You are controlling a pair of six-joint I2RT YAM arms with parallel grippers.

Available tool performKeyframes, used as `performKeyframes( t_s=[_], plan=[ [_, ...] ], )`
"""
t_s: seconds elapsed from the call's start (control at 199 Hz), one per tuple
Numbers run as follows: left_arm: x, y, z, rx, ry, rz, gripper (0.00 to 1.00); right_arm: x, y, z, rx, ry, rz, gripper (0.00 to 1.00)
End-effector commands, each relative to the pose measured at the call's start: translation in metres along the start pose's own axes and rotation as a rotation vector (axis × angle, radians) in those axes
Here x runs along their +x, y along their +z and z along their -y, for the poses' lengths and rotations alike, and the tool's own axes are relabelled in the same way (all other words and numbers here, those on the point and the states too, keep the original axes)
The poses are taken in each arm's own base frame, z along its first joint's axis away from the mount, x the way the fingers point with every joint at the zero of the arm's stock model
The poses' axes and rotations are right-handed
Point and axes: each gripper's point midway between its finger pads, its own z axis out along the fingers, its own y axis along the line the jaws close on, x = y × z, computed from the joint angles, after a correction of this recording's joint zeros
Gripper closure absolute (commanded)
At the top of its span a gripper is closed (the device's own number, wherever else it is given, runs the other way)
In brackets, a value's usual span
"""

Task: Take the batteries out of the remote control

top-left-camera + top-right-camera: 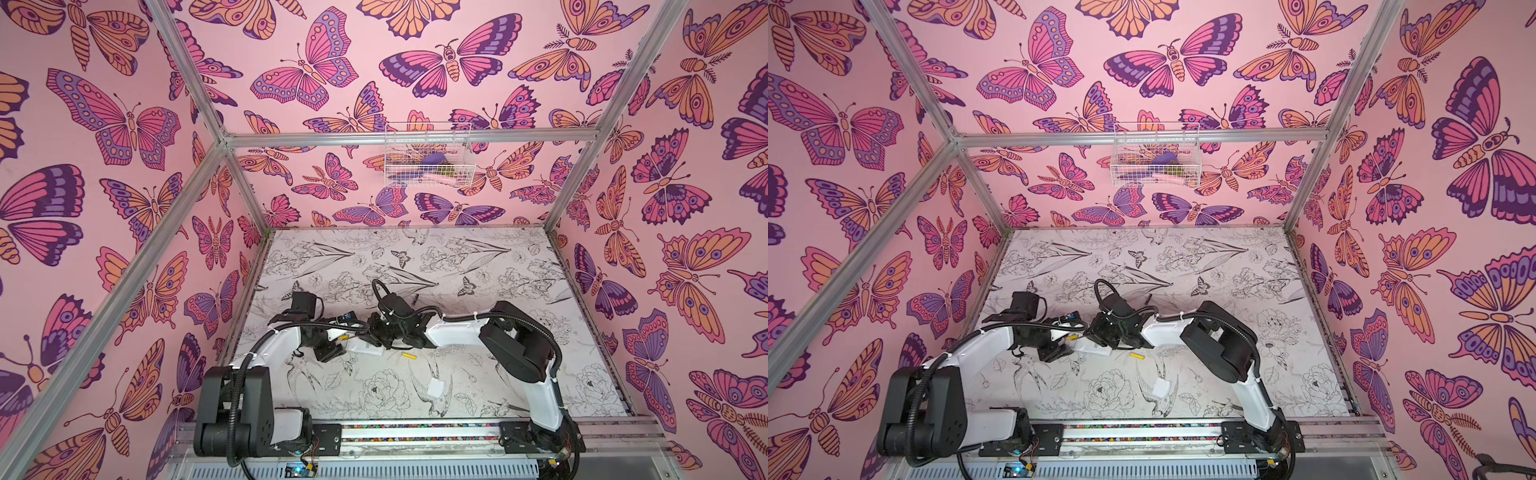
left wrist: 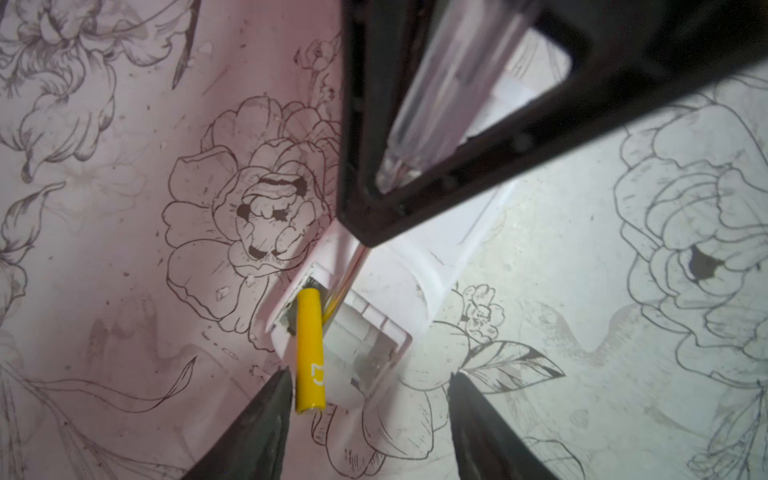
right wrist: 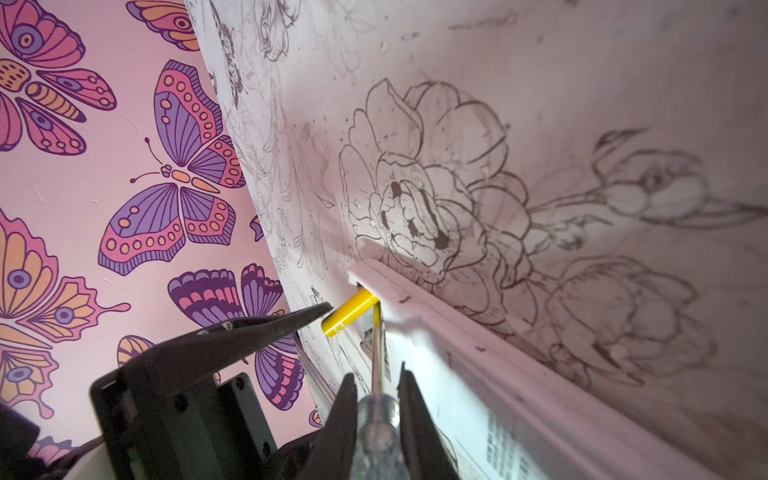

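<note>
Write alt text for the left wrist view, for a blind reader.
A small yellow cylindrical battery tilts out of a white plastic remote control's open compartment, with a clear-handled screwdriver's shaft against it. The left gripper's black fingers stand open, one beside the battery.

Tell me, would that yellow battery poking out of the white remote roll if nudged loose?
Likely: the yellow battery is a smooth round cylinder, so it should roll once free, as may the second battery lying loose. Its glossy skin probably slips easily.

Bright even light, pinkish cast, soft shadows, edges bent, wrist views blurred up close
</note>
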Motion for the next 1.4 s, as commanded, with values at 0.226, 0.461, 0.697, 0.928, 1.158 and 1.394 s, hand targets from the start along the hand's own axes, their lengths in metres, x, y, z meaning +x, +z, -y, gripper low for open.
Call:
performKeyframes(
  t_s=[0.226, 0.461, 0.697, 0.928, 1.158, 1.394],
  plan=[
    [0.002, 0.011, -0.006, -0.016, -0.027, 0.001, 0.59, -0.007, 0.001, 0.012, 0.02, 0.002, 0.02, 1.0],
    [-0.002, 0.009, -0.009, -0.045, -0.013, -0.002, 0.87, -0.009, -0.001, 0.007, 0.012, 0.0, 0.015, 1.0],
    [-0.02, -0.025, -0.006, -0.075, 0.002, 0.0, 0.96, -0.012, -0.013, -0.003, -0.022, -0.018, 0.025, 1.0],
    [-0.055, -0.047, -0.015, -0.057, -0.05, 0.096, 0.95, -0.018, -0.059, -0.006, -0.035, -0.061, 0.094, 1.0],
    [-0.103, -0.041, -0.03, -0.044, -0.058, 0.172, 0.95, -0.04, -0.128, 0.021, 0.054, -0.125, 0.248, 1.0],
    [-0.146, 0.001, -0.02, -0.035, -0.056, 0.2, 0.95, -0.065, -0.196, 0.056, 0.187, -0.224, 0.447, 1.0]
  ],
)
